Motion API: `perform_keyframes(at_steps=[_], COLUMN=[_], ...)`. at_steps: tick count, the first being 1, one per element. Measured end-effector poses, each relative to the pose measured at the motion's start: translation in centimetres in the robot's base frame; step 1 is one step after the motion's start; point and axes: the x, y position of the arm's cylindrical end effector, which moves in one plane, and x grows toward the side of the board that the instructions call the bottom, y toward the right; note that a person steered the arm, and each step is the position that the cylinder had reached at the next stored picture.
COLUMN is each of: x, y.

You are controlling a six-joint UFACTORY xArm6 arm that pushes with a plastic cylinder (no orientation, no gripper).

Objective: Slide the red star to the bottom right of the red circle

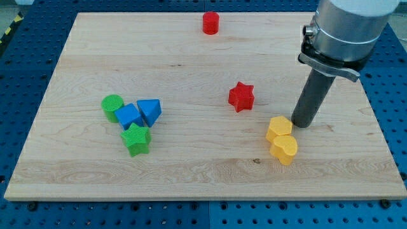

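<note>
The red star (241, 97) lies right of the board's middle. The red circle (210, 23) stands near the view's top edge, up and a little left of the star. My tip (301, 123) rests on the board to the star's lower right, apart from it, and just right of the upper yellow block (278, 128).
Two yellow blocks sit stacked in line, the lower one (284, 150) below the upper. At the view's left are a green circle (112, 107), a blue block (129, 116), a blue triangle (150, 111) and a green star (136, 139). The blue table has a marker tag (349, 29) just off the wooden board's top right.
</note>
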Motion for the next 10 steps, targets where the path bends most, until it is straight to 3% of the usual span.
perform_keyframes(at_steps=[2,7,10], x=[0.0,-4.4,-9.8], y=[-6.3,-11.8,-12.7])
